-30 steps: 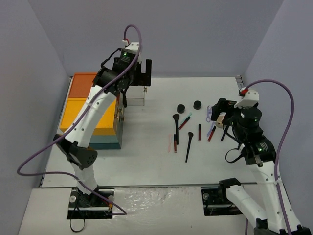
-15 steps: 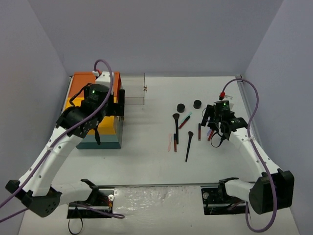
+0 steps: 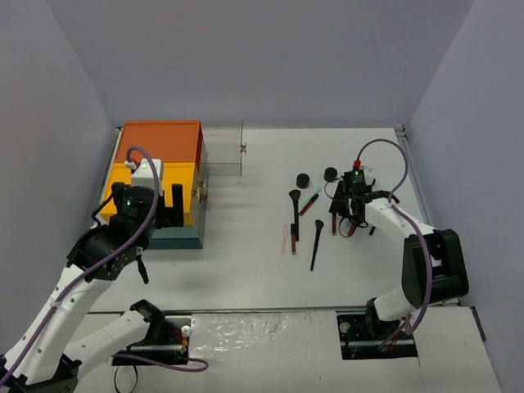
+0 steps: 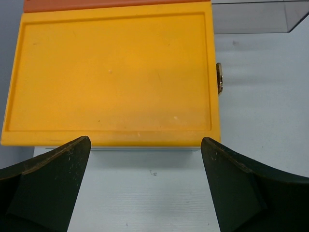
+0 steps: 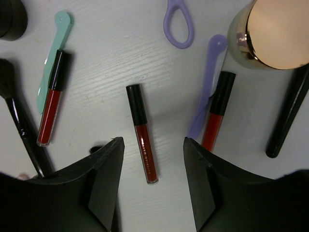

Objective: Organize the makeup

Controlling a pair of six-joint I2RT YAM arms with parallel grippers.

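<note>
Right claw (image 5: pixel 153 145) astride middle red tube (image 5: pixel 143 133)

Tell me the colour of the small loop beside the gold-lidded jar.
Lilac; the loop shows best in the right wrist view.

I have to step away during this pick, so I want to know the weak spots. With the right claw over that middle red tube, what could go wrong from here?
1. The right claw straddles the middle red tube, which lies slightly slanted between the jaws. A pinch might roll or spin it away instead of gripping it.
2. The lilac applicator and the red tube beside it lie close to one jaw, which may nudge them out of place.
</note>
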